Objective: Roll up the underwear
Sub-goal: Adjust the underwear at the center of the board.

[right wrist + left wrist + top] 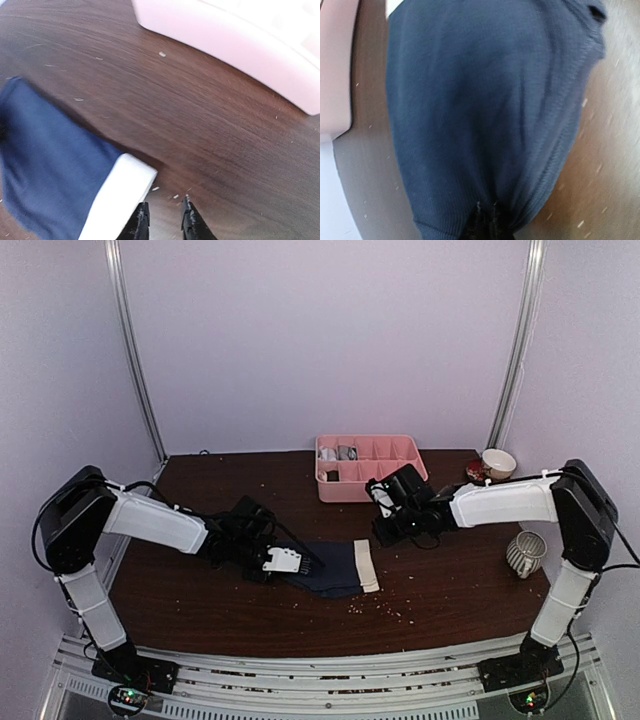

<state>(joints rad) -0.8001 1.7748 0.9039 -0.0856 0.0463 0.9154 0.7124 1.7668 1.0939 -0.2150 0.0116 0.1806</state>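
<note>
The navy underwear (335, 570) lies flat on the dark table, its cream-white waistband (367, 566) toward the right. My left gripper (303, 564) is shut on the cloth's left end. In the left wrist view the navy underwear (485, 115) fills the frame and bunches into the dark fingertips of my left gripper (488, 224). My right gripper (382, 532) hangs just beyond the waistband's far corner. In the right wrist view that gripper (165, 217) is slightly open and holds nothing, with the waistband (120, 195) just left of it. A grey bundle (347, 452) sits in the tray.
The pink compartment tray (400, 485) stands behind the underwear, its wall close ahead of my right gripper (235, 40). A bowl (498, 462) and a white ribbed cup (526, 553) stand at the right. Crumbs are scattered over the table (450, 590).
</note>
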